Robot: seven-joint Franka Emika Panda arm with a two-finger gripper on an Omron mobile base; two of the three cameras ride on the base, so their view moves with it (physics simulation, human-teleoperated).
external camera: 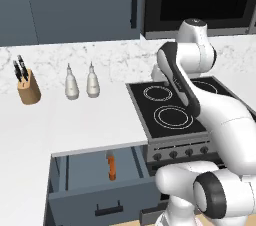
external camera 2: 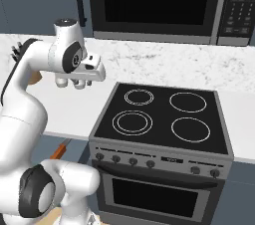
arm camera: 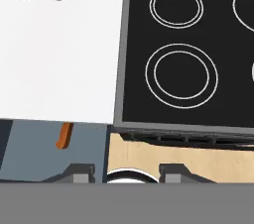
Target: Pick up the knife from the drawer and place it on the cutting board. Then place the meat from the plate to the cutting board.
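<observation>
The slate-blue drawer (external camera: 95, 197) stands pulled open under the white counter, left of the stove. Inside it lies the knife (external camera: 111, 166), with its orange handle showing near the drawer's middle. The hand view looks down on the same knife (arm camera: 64, 135) in the drawer (arm camera: 44, 151), at the lower left. My gripper (external camera 2: 79, 84) hangs high over the counter's edge beside the stove, pointing down, well above the knife. Its fingertips (arm camera: 82, 172) stand apart and nothing is between them. The cutting board, the meat and the plate are out of view.
A black four-ring stove (external camera: 170, 110) with a knob row sits right of the drawer, a microwave (external camera 2: 154, 2) above it. On the counter's back stand a tan knife block (external camera: 27, 87) and two pale grey bottles (external camera: 82, 84). My own arm crosses over the stove.
</observation>
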